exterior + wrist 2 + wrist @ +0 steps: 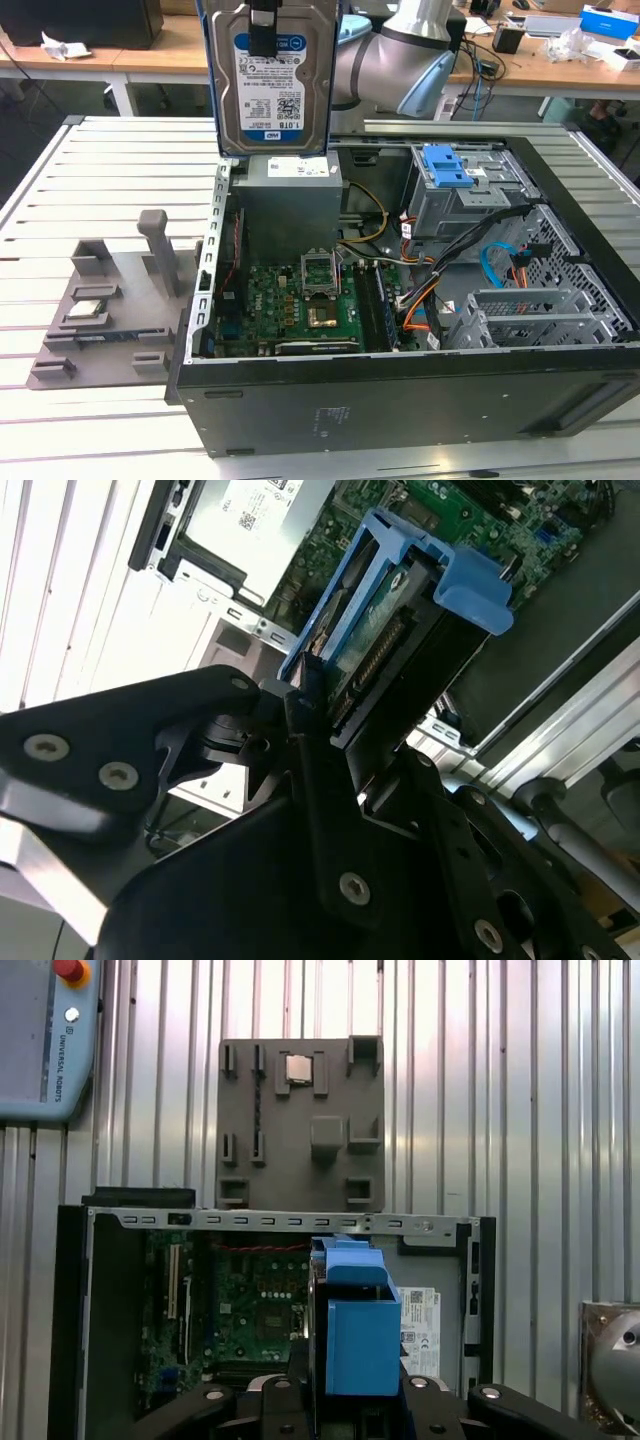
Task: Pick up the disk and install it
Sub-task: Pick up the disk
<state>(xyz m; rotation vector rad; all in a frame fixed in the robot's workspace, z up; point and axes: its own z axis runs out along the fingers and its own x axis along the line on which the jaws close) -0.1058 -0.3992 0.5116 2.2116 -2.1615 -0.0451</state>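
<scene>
Exterior view: holds the disk (272, 85) upright in the clenched gripper (262, 28), high over the open computer case (400, 400). Second wrist view: pinches it edge-on between black fingers (310, 740), circuit board (480, 520) below. First wrist view: looks past blue rails towards a grey tray (300, 1120). Pickup done, seemingly mid-carry; not yet installed.

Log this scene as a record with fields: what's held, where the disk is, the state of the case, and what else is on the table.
end effector: shut on the disk
disk: upright, label facing the exterior view, blue rails on its edges
disk position: raised above the open case, not inside it
case: lying on its side, cover off, motherboard exposed
beside case: grey fixture, on the exterior view's left
surface: slatted metal table
</scene>
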